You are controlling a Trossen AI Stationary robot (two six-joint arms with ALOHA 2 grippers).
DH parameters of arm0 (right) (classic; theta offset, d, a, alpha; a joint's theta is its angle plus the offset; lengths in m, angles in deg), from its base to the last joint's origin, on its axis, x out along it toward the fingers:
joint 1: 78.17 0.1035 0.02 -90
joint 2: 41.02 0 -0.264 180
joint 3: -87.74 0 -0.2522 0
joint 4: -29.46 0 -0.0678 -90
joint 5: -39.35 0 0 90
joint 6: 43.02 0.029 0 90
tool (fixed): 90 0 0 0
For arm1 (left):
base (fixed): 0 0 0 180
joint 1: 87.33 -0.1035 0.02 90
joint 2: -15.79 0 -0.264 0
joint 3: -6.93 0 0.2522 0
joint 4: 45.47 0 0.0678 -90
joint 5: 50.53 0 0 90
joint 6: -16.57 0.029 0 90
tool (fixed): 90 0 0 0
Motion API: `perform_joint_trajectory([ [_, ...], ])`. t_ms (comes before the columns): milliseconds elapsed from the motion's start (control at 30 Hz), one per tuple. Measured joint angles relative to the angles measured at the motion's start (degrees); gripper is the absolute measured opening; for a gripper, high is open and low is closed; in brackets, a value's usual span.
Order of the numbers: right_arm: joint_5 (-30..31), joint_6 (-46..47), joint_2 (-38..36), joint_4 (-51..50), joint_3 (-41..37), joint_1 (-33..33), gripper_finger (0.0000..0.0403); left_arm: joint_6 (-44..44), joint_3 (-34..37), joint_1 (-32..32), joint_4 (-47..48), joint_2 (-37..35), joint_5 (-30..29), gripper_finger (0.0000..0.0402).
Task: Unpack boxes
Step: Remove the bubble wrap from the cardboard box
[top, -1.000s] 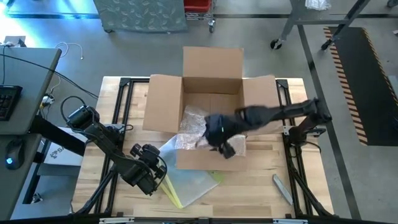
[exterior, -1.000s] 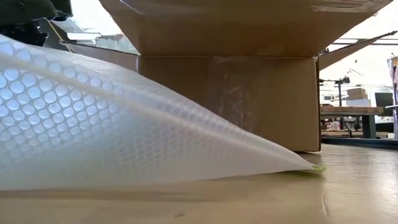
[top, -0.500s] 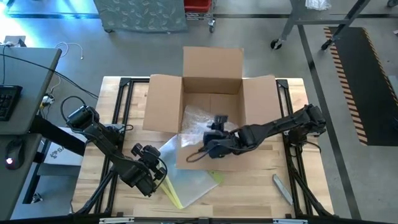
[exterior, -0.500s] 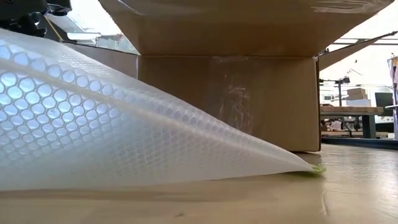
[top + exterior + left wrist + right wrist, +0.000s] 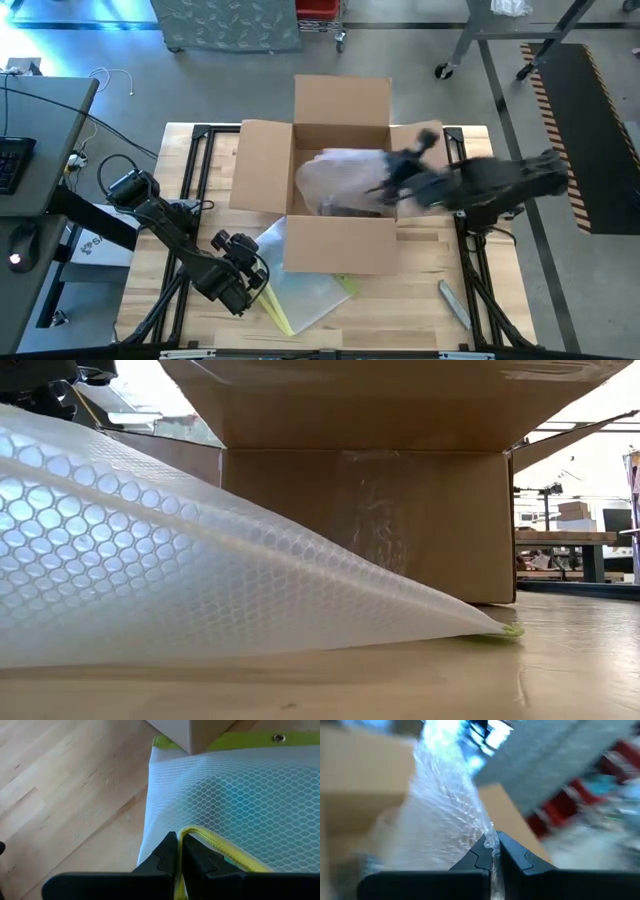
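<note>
On the left, the left gripper (image 5: 262, 290) sits low over the near part of the table (image 5: 420, 320), its fingers (image 5: 165, 857) pinched tight on the yellow edge of a flat bubble sleeve (image 5: 300, 290). The sleeve spreads away from that gripper toward the box; in the left wrist view its honeycomb-patterned clear face (image 5: 235, 800) fills the space ahead of the fingers, with the yellow border running along its far side next to the box corner. In the low view the sleeve (image 5: 180, 570) rises from a thin tip on the wood to a high edge at the side where it is gripped. Just beyond and to the right of that gripper stands the box (image 5: 340, 190), plain brown cardboard, the largest thing on the table, in the middle of it. Its four flaps are folded outward: one at the far side, one to each side, and one hanging toward the near edge. Its front wall in the low view (image 5: 420, 520) shows a clear tape strip down the middle. Farther right, the right gripper (image 5: 385, 185) is over the open box, clamped on crinkly clear film (image 5: 335, 170); the film trails from its closed fingers (image 5: 480, 857) back over the box's inside, bunched and whitish. The right arm reaches in from the table's right edge. A small grey strip (image 5: 453, 304) lies on the wood near the right front.
</note>
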Motion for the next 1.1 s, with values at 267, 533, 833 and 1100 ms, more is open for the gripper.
perform_joint_trajectory([
  [267, -63.5, 27.4, -16.7, 1.2, 6.3, 3.6, 0.0, 0.4, 0.0, 0.0, 0.7, 0.0, 0.8, 0.0],
  [533, -61.1, 55.1, -17.3, -18.4, 6.2, 18.6, 0.0, 0.4, 0.0, 0.0, 0.8, 0.0, 1.5, 0.0],
  [833, -63.0, 70.4, -11.0, -23.7, -3.9, 26.4, 0.0, 0.2, 0.0, 0.0, 0.8, 0.0, 1.5, 0.0],
  [1100, -80.0, 70.3, -5.3, -17.5, -31.9, 27.9, 0.0, 1.4, 0.0, 0.0, 1.0, 0.0, 1.4, 0.0],
])
